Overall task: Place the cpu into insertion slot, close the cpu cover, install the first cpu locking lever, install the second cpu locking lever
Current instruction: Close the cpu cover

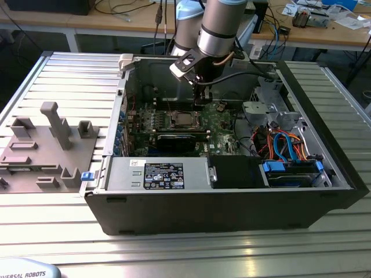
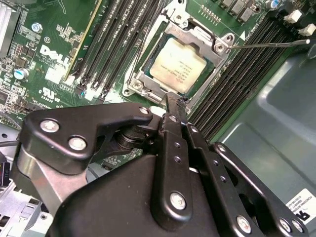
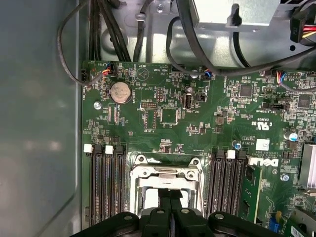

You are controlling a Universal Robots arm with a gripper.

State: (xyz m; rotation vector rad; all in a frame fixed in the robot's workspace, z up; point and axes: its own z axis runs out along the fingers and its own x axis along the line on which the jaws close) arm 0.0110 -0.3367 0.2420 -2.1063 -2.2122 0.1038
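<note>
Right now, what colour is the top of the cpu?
The cpu top is pale silvery-beige, clearest in the second wrist view.

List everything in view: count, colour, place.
cpu: one, silvery-grey, in the insertion slot
cpu cover: one, silvery, flat over the cpu
locking lever: one, silvery wire, at the slot's corner
memory slots: several, black, flanking the slot
circuit board: one, green, inside the case
coin battery: one, silvery, on the board
case: one, black, on the table
cables: several, blue and orange, inside the case
fixture: one, grey, beside the case
arm: one, silver-grey, reaching into the case
gripper: one, black, shut, at the slot's edge
</note>
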